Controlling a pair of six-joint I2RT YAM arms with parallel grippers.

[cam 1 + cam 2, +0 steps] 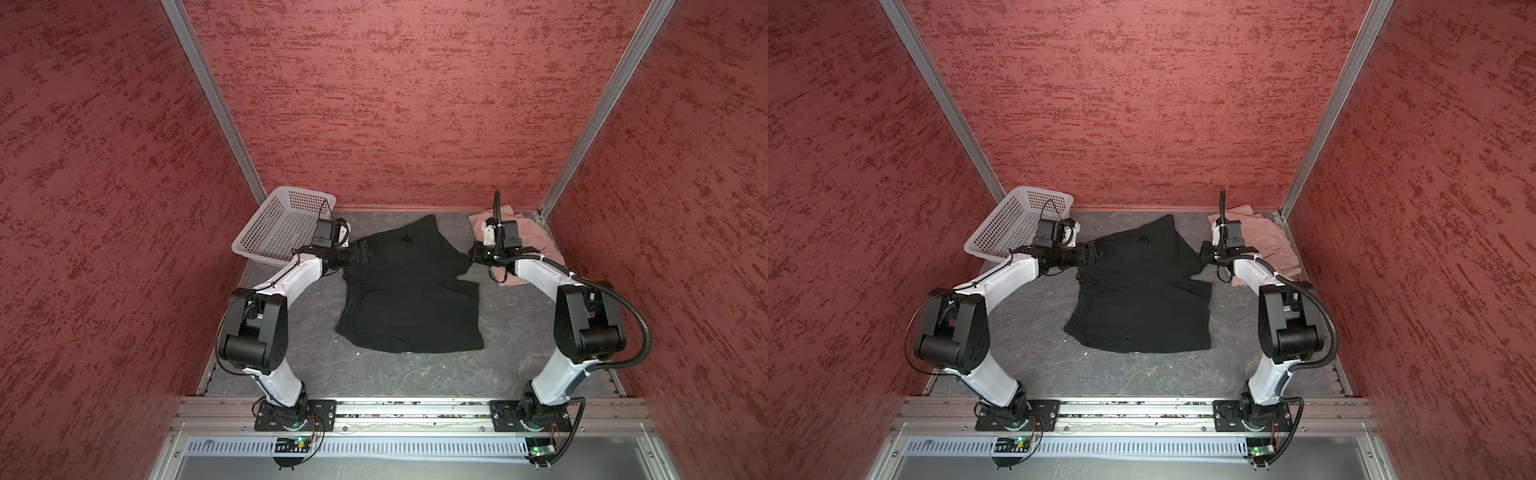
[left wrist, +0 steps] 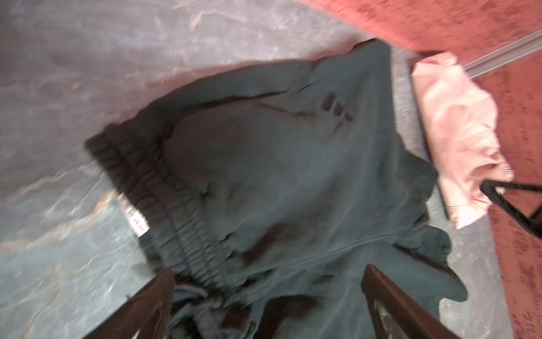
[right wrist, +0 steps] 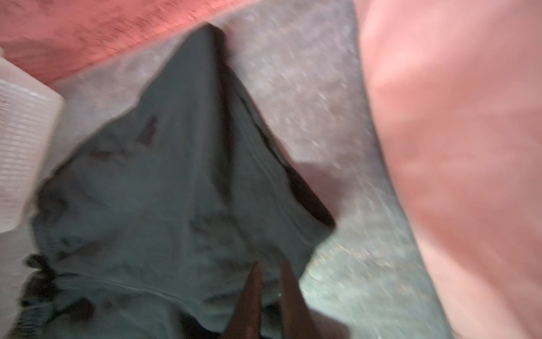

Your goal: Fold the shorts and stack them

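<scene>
The black shorts (image 1: 407,299) (image 1: 1142,303) lie rumpled in the middle of the table, logo up (image 2: 337,111), one corner pointing at the back wall. My left gripper (image 1: 368,253) (image 2: 268,281) hovers open over their gathered waistband, its fingers (image 2: 158,296) spread wide on either side of the cloth. At the shorts' right edge, my right gripper (image 1: 468,258) (image 3: 271,273) hovers nearly shut above the black fabric, holding nothing. The pink shorts (image 1: 536,237) (image 1: 1273,245) (image 2: 457,132) lie bunched at the back right corner, partly hidden by the right wrist.
A white perforated basket (image 1: 274,224) (image 1: 1009,224) leans tilted at the back left, just behind the left wrist. Red walls close the table on three sides. Bare grey table surface (image 1: 374,374) lies between the black shorts and the arm bases.
</scene>
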